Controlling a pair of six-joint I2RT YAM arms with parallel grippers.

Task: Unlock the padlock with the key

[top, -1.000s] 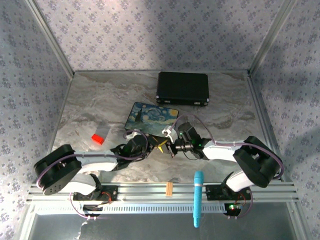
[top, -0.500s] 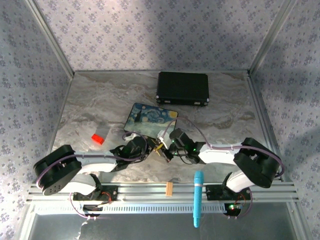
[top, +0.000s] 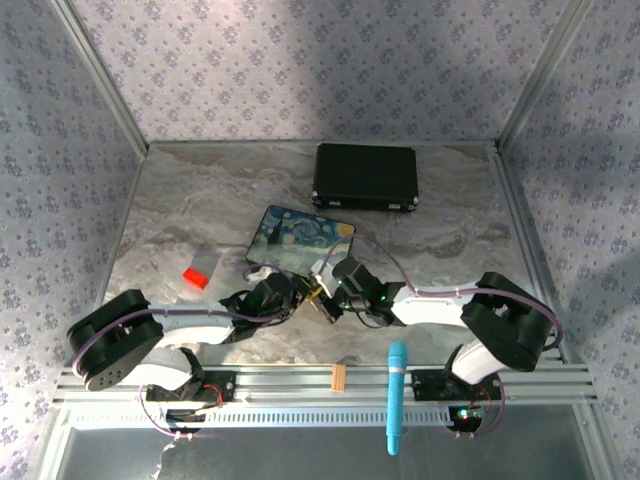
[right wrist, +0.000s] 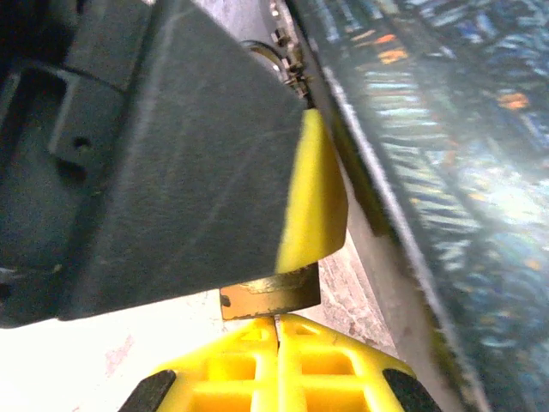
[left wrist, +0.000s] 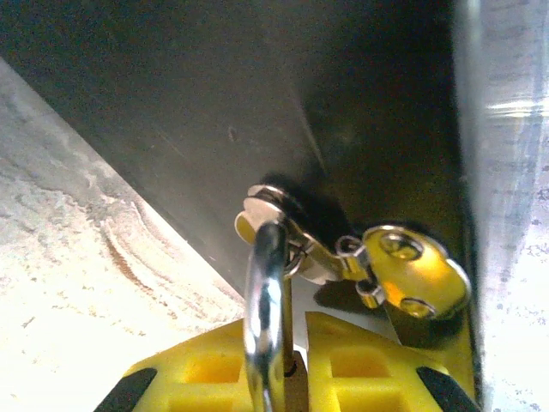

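The left gripper is closed on the padlock, whose silver shackle stands up between its 2 yellow fingers. A small ring and a brass-coloured tab hang at the shackle's top. The right gripper has its fingers pressed together, tips just under the padlock's brass body. A thin sliver at their seam seems to be the key, though it is too small to be sure.

In the right wrist view the left gripper's dark finger with its yellow pad crowds in from above and covers most of the padlock. The box lies just beyond both grippers, its painted wall running close along the right of that view.

Bare table opens to the left and right of the pair. The case sits well back and the red block well to the left. The pen and the strip lie on the near rail.

Over the last 1.0 s the right gripper has turned a little beside the left one, which has barely shifted.
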